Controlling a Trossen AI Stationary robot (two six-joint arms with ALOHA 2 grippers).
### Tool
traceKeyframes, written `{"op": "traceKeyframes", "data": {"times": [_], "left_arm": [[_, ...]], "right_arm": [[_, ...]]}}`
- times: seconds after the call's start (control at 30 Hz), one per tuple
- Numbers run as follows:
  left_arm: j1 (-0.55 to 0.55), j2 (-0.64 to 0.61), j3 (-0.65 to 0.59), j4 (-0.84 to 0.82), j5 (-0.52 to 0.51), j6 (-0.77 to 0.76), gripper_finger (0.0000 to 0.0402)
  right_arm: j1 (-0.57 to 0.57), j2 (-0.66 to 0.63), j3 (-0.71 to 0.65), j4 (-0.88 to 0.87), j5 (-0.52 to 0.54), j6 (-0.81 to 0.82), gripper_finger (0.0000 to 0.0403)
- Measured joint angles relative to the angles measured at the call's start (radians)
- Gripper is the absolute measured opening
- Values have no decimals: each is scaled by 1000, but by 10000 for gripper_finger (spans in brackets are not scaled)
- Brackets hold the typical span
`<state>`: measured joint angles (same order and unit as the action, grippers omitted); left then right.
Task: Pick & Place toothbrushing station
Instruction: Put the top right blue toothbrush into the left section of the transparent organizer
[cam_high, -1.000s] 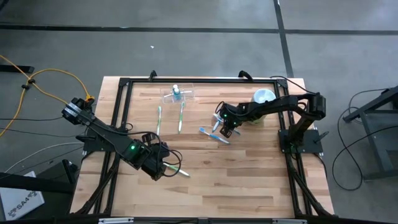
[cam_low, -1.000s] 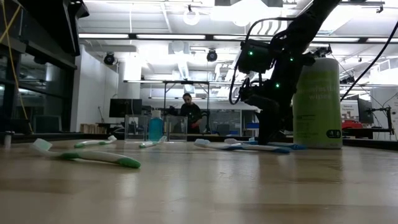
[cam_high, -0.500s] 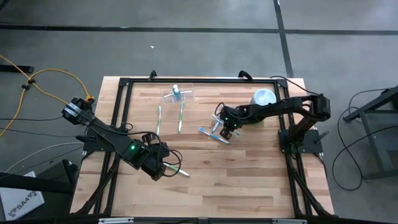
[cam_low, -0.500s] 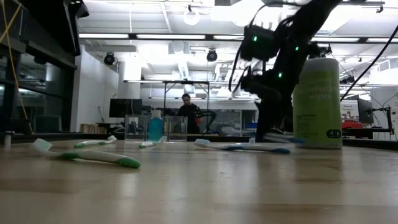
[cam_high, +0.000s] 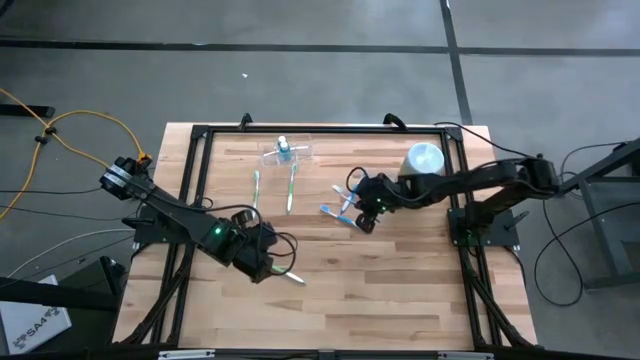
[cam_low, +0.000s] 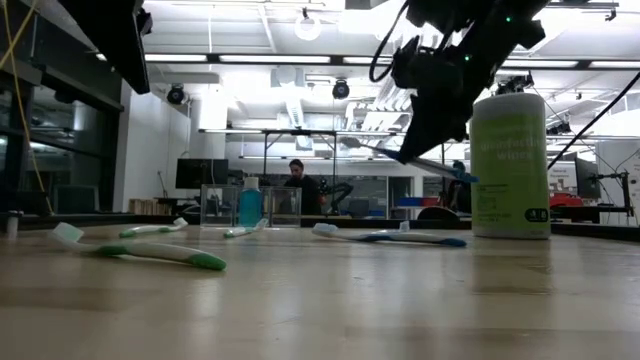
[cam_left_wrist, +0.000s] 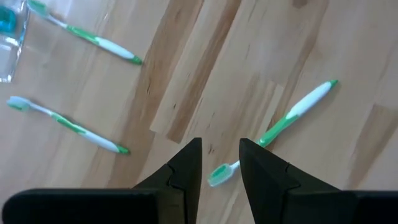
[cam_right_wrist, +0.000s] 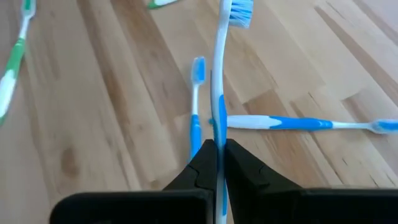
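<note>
My right gripper (cam_high: 366, 208) hangs above the table's middle right, shut on a blue toothbrush (cam_right_wrist: 219, 74). Two more blue toothbrushes (cam_high: 338, 212) lie close together on the wood below it. The clear toothbrushing station (cam_high: 285, 152) stands near the far edge with a blue item inside. Two green toothbrushes (cam_high: 256, 190) (cam_high: 292, 188) lie just in front of it. My left gripper (cam_left_wrist: 221, 168) hovers open, high over a third green toothbrush (cam_left_wrist: 292, 112) near the table's front left, touching nothing. My right gripper pinches the blue toothbrush's handle (cam_right_wrist: 217, 134) between its two fingers, at about mid-length. The fingers slant down from the table's right side. The toothbrush is lifted clear of the table and tilted (cam_low: 440, 168), its bristle head (cam_right_wrist: 239, 12) pointing away from the wrist.
A light green canister (cam_high: 425, 160) with a pale lid stands at the far right, close to my right arm. A black frame (cam_high: 195, 140) runs around the wooden top. A person sits in the room beyond the table.
My right gripper has risen from the table, staying shut, and has turned a little. The blue toothbrush has come up with it from beside the other two and now hangs tilted, clear of the wood.
</note>
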<state>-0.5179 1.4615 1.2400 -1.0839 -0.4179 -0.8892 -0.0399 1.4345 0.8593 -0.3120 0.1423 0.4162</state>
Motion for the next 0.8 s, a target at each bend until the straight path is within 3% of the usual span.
{"op": "traceKeyframes", "data": {"times": [0.23,0.5,0.63,0.8], "left_arm": [[24,0,0,101,0,49,99],[74,0,0,368,-18,299,99],[75,0,0,450,-42,411,99],[75,0,0,465,-180,474,99]], "right_arm": [[57,-1,0,95,13,-48,5],[124,-1,0,302,22,-127,5],[165,-1,0,341,120,-160,5],[213,-1,0,369,251,-192,5]]}}
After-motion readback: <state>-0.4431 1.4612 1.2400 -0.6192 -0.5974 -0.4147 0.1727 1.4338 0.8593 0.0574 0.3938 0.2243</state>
